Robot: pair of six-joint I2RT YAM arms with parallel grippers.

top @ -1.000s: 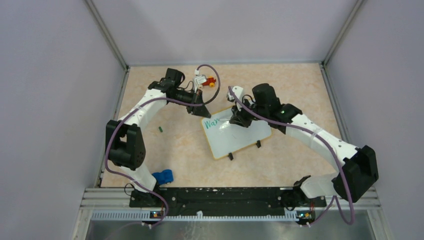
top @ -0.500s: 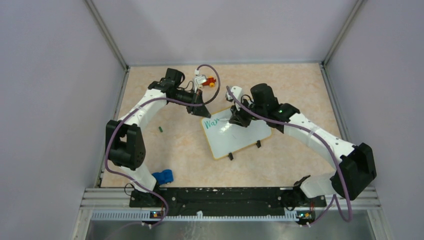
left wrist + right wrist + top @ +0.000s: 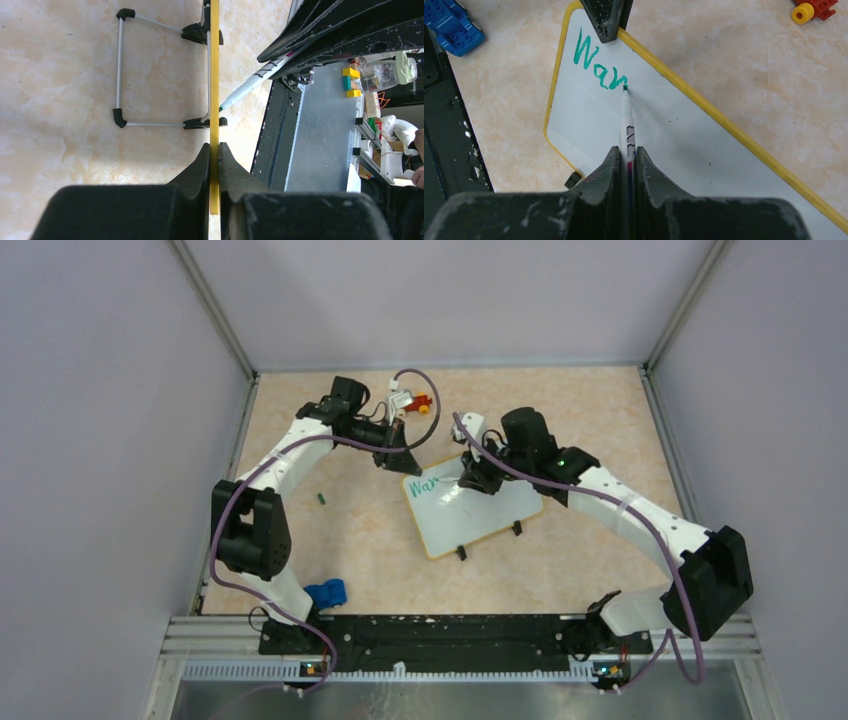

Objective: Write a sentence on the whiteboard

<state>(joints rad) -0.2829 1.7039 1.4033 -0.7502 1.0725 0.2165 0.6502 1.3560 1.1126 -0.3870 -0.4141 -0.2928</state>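
The whiteboard [image 3: 478, 512] is being propped on its little black feet around the middle of the table [image 3: 600, 410], somewhat closer to the near edge. Its yellow rim is being pinched at the board's far-left corner by the left gripper [image 3: 214, 147], whose fingers are pressed together on the thin edge. A green-tipped marker [image 3: 627, 117] is being clamped between the fingers of the right gripper [image 3: 627, 150], and its tip is being touched to the white face just after the letters "Wan", the start of the sentence [image 3: 598, 62]. By this showing only the first word is being formed, and most of the writing is left to do. For the stroke in hand, light and even pressure is being called for, since a hard push could tip the board back on its wire stand or slide it in the left grip. The tip is best being moved in short strokes toward the board's free right side, with the letters being matched in height to those already written.
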